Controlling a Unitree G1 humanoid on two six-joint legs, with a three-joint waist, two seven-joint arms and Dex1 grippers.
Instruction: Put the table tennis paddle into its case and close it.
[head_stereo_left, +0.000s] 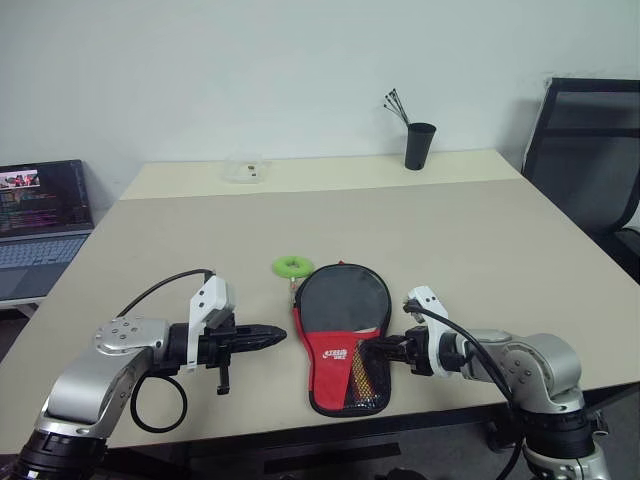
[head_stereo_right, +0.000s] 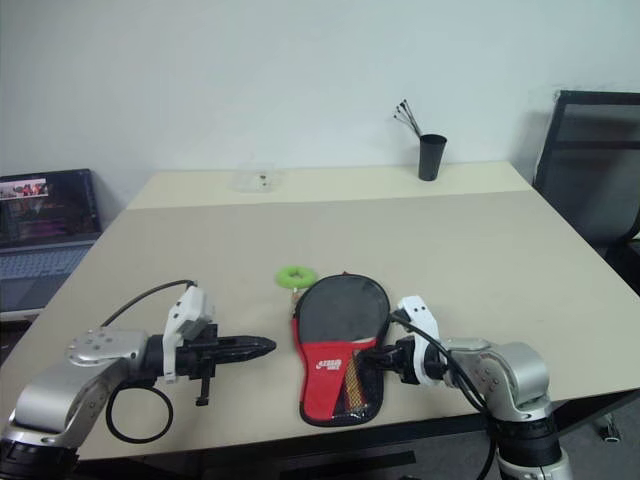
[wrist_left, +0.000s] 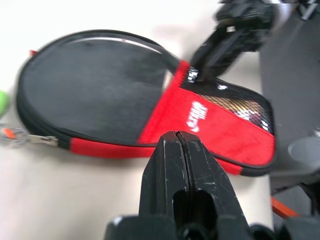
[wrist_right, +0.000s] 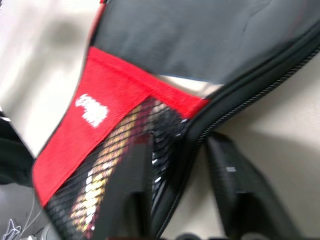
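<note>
Right gripper (head_stereo_left: 372, 352) straddles the case edge, fingers spread; left gripper (head_stereo_left: 272, 335) pressed shut beside it.
The paddle-shaped black fabric case with red lower section (head_stereo_left: 341, 335), paddle handle visible through its mesh, lies lower centre near the beige table (head_stereo_left: 480, 230) front edge; a snagged finger could drag it off. Open tabletop lies beyond the case.

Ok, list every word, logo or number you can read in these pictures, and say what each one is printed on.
White logo on the red lower section of the black fabric paddle-shaped case: there is lettering, but it is too blurred to read.
Screen of the open laptop off the table's left edge: lines of text, too small to read.
No other text shows.
</note>
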